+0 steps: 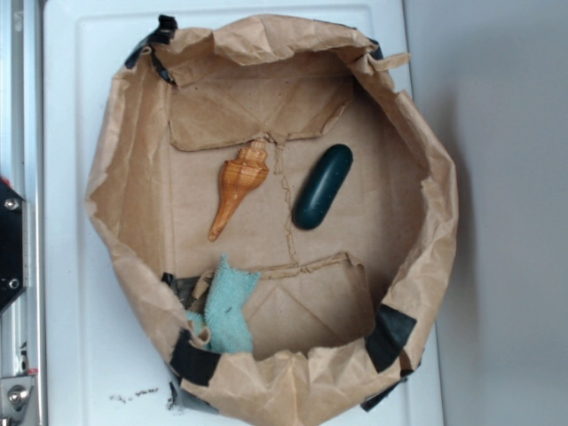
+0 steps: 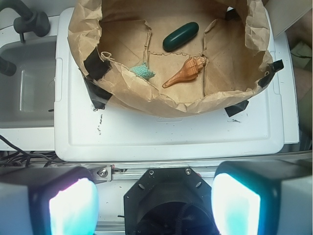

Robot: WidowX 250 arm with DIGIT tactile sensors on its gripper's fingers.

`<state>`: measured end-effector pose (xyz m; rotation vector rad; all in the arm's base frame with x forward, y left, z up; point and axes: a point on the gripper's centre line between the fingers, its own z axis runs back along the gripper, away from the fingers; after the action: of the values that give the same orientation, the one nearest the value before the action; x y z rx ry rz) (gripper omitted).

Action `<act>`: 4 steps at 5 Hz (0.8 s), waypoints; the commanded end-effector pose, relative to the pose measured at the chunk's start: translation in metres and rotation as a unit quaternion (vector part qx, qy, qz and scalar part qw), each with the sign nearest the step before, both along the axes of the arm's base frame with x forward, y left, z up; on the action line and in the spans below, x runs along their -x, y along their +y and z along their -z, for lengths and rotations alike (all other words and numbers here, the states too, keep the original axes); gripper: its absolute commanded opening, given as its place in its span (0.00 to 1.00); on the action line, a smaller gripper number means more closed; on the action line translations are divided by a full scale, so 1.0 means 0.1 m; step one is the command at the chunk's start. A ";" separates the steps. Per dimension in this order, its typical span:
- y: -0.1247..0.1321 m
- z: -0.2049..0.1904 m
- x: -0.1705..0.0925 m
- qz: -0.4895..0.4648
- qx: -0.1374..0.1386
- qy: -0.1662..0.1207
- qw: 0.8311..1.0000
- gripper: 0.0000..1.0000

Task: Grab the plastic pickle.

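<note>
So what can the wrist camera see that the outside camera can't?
Only the wrist view shows the tool, its two pads wide apart and empty, plus a gray sink off to one side. Only the outside view shows the whole bag rim. Both show the pickle, shell and teal cloth inside the paper bag.

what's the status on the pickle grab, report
Claw open, empty, back outside the paper bag. Plastic pickle lying free on bag floor, seashell beside it, apart. Teal cloth off near rim; nothing blocking.

Glowing cyan fingers (image 2: 73,208), black screwed mount (image 2: 168,196)
</note>
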<state>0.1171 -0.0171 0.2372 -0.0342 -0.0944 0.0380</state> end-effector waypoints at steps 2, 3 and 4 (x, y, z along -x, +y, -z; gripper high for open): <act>-0.28 0.11 -0.33 -0.006 -0.017 -0.009 1.000 1.00; -0.52 0.19 -0.84 -0.021 -0.022 -0.020 0.999 1.00; -0.55 0.24 -1.26 -0.025 -0.007 -0.022 0.999 1.00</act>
<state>0.2378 -0.0761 0.1965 -0.0024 -0.0878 0.0696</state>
